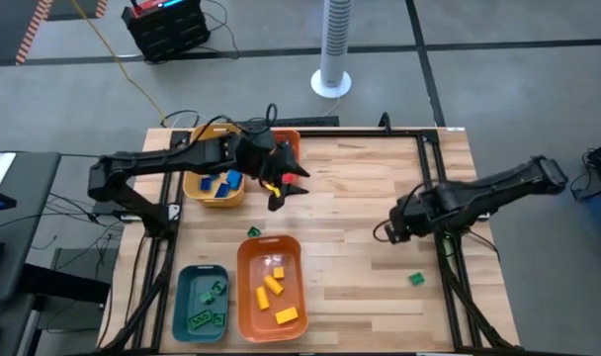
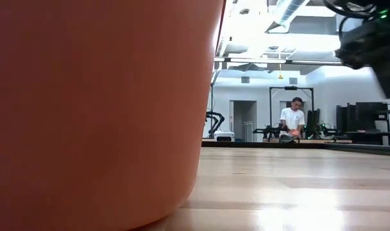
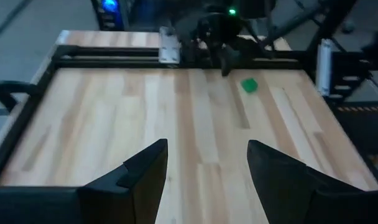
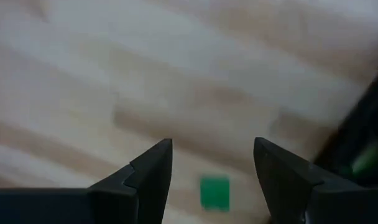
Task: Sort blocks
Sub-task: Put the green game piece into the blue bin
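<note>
the left gripper (image 1: 281,188) hangs over the far-left part of the wooden table (image 1: 360,198), just beside the yellow bin (image 1: 214,190) and the orange bin (image 1: 291,146) behind it, and in its wrist view its two dark fingers (image 3: 145,171) stand apart with nothing between them. the right gripper (image 1: 394,225) sits over the right half of the table, its fingers (image 4: 148,168) also spread and empty, with a single green block (image 4: 214,192) on the bare wood seen just ahead between them; the same green block (image 1: 416,279) lies near the table's right front edge in the high view and shows small in the left wrist view (image 3: 248,84), below the right arm. another green block (image 1: 253,232) rests on the wood just behind the near orange bin (image 1: 246,287), which holds several yellow blocks (image 1: 271,287). the teal bin (image 1: 182,297) beside it holds green blocks (image 1: 206,317), and the yellow bin holds blue blocks (image 1: 224,182). in the low view the orange bin's wall (image 2: 92,109) fills most of the picture, and a person (image 2: 292,120) stands far off in the room behind the table.
</note>
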